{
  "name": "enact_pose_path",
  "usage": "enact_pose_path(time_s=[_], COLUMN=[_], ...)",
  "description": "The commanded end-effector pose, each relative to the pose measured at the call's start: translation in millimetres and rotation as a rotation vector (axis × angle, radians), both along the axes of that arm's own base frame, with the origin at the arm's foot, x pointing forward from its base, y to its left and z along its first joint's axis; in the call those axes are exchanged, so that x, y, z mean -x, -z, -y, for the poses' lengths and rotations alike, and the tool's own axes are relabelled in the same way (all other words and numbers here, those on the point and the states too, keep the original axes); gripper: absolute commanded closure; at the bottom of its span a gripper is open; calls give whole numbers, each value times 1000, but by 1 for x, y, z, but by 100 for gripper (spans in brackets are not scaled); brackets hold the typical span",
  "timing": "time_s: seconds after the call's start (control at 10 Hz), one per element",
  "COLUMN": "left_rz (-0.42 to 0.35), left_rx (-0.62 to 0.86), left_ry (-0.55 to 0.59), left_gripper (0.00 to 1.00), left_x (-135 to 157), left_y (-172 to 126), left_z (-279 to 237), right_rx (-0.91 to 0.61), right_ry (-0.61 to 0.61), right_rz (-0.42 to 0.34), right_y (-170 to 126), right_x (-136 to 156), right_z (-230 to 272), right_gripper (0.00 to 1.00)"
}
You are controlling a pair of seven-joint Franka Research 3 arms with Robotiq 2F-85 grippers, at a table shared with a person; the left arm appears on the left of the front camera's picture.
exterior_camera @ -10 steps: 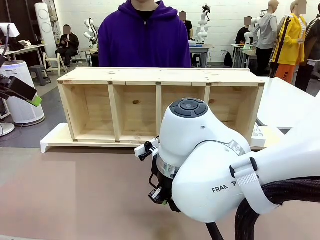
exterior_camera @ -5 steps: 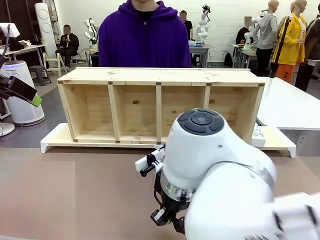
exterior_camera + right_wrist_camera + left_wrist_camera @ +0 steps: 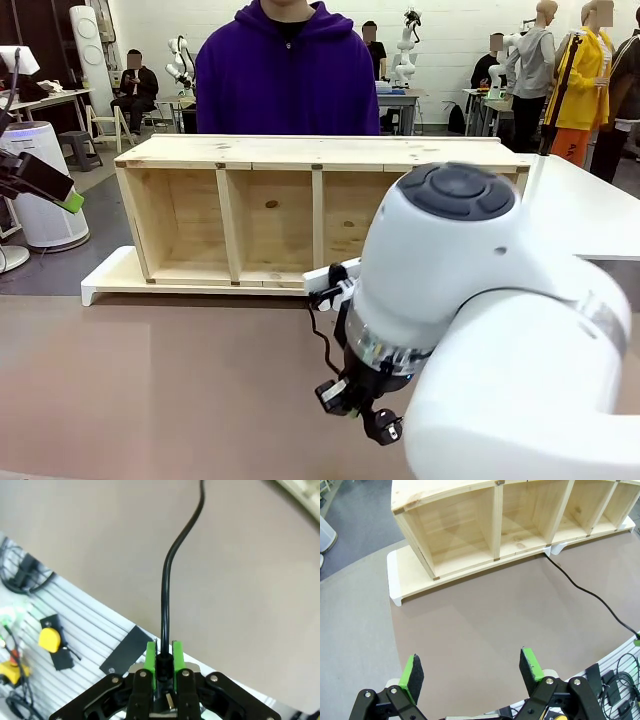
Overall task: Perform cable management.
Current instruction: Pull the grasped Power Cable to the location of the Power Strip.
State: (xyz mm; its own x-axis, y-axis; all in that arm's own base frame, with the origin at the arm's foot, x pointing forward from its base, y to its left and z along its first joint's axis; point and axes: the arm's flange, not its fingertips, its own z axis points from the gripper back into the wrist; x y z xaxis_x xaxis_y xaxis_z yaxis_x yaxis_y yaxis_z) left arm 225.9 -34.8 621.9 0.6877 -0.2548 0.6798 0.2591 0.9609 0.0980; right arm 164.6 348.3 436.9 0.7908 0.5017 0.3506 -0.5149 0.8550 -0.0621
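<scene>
Right arm [image 3: 500, 320] is being swung rightward, blocking wooden shelf [image 3: 250, 150] right bays. Cable [image 3: 167, 575], trailing from shelf base across near table [image 3: 470, 620], is being clamped by right gripper [image 3: 164, 652]; left gripper [image 3: 470, 672] is being held wide apart, empty.

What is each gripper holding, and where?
Right gripper pinches the cable between its pads, seemingly near one end. Left gripper is open, holding nothing.

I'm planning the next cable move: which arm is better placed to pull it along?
Right. Its gripper is shut on the cable; the left gripper hangs open over the table, apart from the cable.
</scene>
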Motion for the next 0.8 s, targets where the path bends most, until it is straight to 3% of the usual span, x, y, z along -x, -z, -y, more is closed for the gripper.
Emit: enact_pose_path(time_s=[0.0,0.4,0.7], left_rz=[7,7,7], left_rx=[9,9,9], left_ry=[-5,-5,-5], left_gripper=[0,0,0], left_x=[-1,-1,-1], left_y=[-1,-1,-1], left_z=[0,0,0], right_rx=[-65,-110,-132], right_ry=[116,313,537], right_rz=[-3,11,-9], right_y=[48,56,74], right_x=[37,59,77], right_z=[113,187,241], right_gripper=[84,84,84])
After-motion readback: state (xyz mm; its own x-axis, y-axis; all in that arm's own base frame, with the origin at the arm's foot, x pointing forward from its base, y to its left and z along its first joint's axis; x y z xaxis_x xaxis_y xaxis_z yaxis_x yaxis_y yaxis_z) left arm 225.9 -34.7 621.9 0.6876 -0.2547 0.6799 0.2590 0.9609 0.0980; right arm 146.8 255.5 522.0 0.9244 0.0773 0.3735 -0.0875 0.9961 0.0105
